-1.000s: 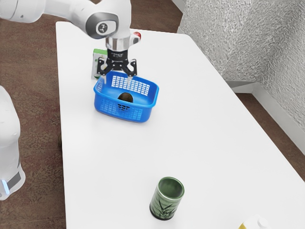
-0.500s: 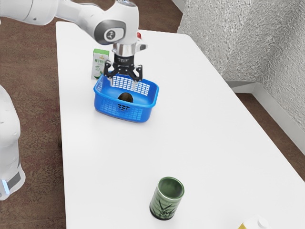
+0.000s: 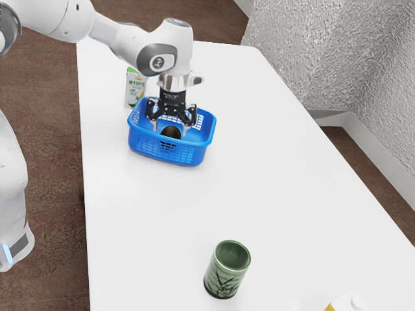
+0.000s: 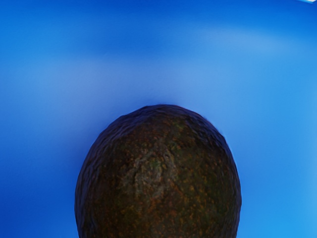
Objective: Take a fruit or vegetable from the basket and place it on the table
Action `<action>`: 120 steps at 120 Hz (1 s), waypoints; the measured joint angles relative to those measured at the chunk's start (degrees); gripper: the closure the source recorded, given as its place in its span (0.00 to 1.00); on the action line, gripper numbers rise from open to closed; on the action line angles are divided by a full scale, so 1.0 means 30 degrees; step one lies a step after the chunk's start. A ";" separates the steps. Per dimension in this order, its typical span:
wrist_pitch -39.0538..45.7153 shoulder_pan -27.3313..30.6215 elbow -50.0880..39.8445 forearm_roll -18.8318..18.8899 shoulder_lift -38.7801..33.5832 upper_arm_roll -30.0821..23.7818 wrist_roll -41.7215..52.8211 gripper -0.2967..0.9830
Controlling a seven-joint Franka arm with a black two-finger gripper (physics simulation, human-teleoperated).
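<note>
The gripper (image 3: 170, 126) hangs over the blue basket (image 3: 193, 155), its two fingers spread apart and pointing down, with nothing clamped between them; the dark brown avocado (image 4: 158, 178) lies in the basket right under the hand, its rounded, rough-skinned end showing large in the wrist view against the blue plastic; in the exterior view it appears between the two fingertips, though I cannot tell whether either one touches it; a green and white carton (image 3: 135, 89) stands upright near the hand, outside the basket; well apart from the hand, on the same white table (image 3: 272, 188), stands a green cup (image 3: 226, 271), upright and open-topped.
</note>
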 joint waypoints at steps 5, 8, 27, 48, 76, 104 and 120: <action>0.0068 0.0008 -0.0005 -0.0086 0.0072 0.0000 0.0064 0.25; 0.0101 0.0011 -0.0009 -0.0128 0.0103 0.0000 0.0101 0.25; 0.0237 0.0189 -0.0017 -0.0450 0.0460 0.0025 0.0301 0.26; 0.0304 0.0272 -0.0010 -0.0641 0.0724 0.0029 0.0463 0.33; 0.0343 0.0279 0.0020 -0.0919 0.1062 0.0029 0.0513 0.42; 0.0336 0.0410 0.0023 -0.1160 0.1305 0.0101 0.0192 0.46; 0.0326 0.0424 0.0025 -0.1373 0.1535 0.0139 0.0044 0.47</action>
